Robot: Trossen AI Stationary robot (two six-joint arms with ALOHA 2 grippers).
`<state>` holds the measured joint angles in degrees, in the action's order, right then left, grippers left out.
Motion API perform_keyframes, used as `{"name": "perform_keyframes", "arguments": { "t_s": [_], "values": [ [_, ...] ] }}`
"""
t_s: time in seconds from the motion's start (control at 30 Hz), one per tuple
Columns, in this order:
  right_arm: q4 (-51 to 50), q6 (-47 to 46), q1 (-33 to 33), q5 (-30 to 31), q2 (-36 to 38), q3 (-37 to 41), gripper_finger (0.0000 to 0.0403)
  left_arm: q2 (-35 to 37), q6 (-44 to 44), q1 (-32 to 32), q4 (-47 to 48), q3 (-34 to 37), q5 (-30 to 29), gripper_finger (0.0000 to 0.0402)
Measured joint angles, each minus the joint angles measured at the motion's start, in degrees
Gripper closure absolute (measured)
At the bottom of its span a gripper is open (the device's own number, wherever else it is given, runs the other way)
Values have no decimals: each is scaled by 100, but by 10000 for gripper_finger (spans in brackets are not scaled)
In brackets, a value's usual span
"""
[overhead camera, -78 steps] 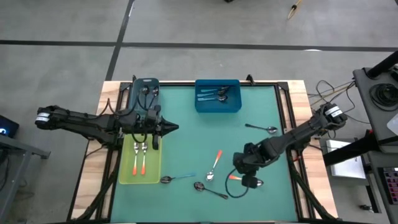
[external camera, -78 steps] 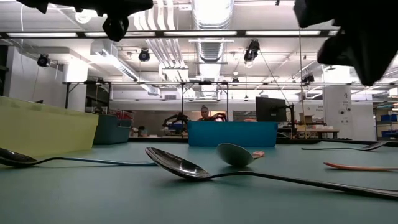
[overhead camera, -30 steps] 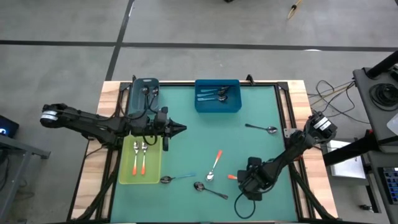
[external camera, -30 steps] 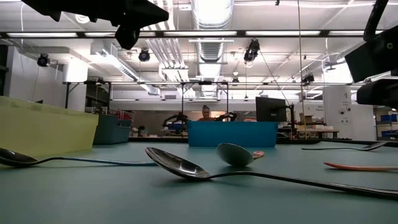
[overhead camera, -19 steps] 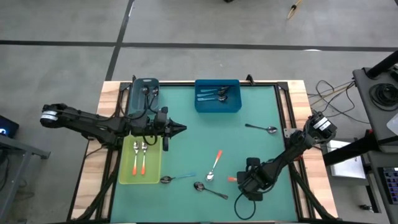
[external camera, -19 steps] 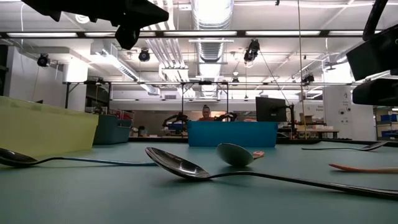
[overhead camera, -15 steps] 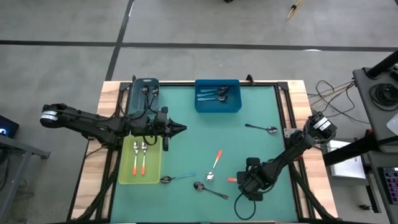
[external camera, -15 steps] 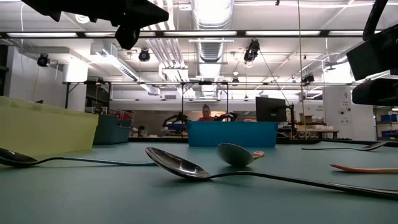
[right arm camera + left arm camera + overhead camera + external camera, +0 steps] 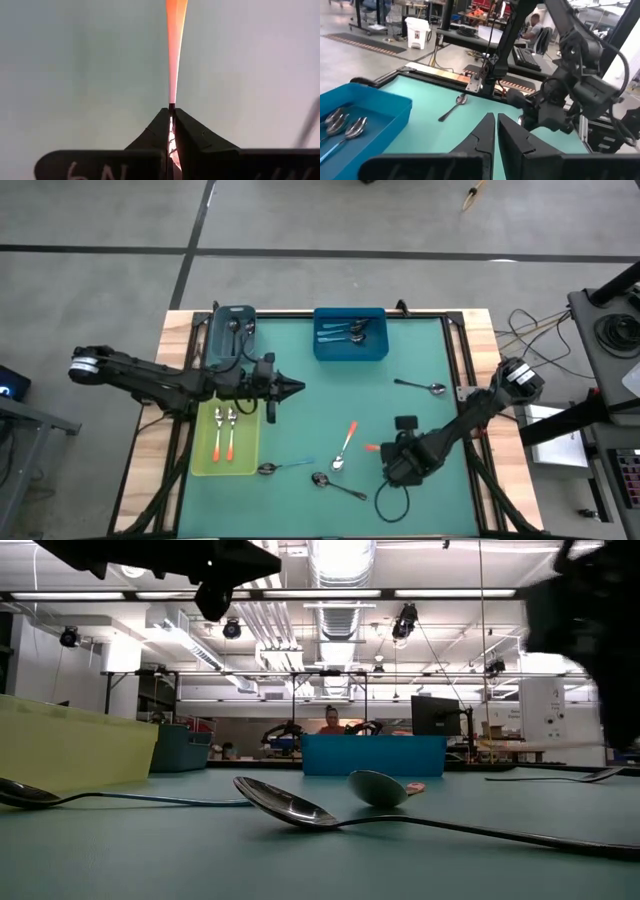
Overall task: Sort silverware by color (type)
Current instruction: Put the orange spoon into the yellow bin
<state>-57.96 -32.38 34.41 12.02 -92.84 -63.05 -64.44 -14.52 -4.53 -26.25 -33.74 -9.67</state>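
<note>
Fingers of the right tool [image 9: 171,116] pinch an orange-handled spoon [image 9: 175,45].

A wide workshop lies beyond the worktop [image 9: 420,360], its green surface framed in pale wood. Long ceiling light strips [image 9: 330,593] and pipework run overhead. Grey concrete floor [image 9: 300,220] surrounds it. A monitor [image 9: 436,715] stands far back.

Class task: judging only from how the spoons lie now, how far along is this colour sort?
Done: two orange-handled spoons lie in the yellow-green tray, others in the blue bin. In hand: the right gripper is shut on an orange-handled spoon. Left: four spoons loose on the mat.
</note>
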Motion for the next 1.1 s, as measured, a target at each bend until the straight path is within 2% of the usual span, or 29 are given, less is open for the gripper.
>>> {"name": "perform_keyframes", "arguments": {
  "t_s": [0.27, 0.53, 0.67, 1.1],
  "values": [
    [-320, 1345, -645, 889, -16, -483, 394, -841, 95, 0, -858, 0, 374, 345],
    [-332, 2625, -1345, 1346, -15, -735, 394, -1433, 201, 0, -1232, 0, 477, 267],
    [-307, 3147, -1608, 1585, -15, -816, 394, -1710, 202, -5, -1293, 0, 619, 240],
    [-14, 4434, -1973, 2087, -9, -1095, 394, -3052, 181, 20, -3022, -21, 621, 228]
  ]
}}
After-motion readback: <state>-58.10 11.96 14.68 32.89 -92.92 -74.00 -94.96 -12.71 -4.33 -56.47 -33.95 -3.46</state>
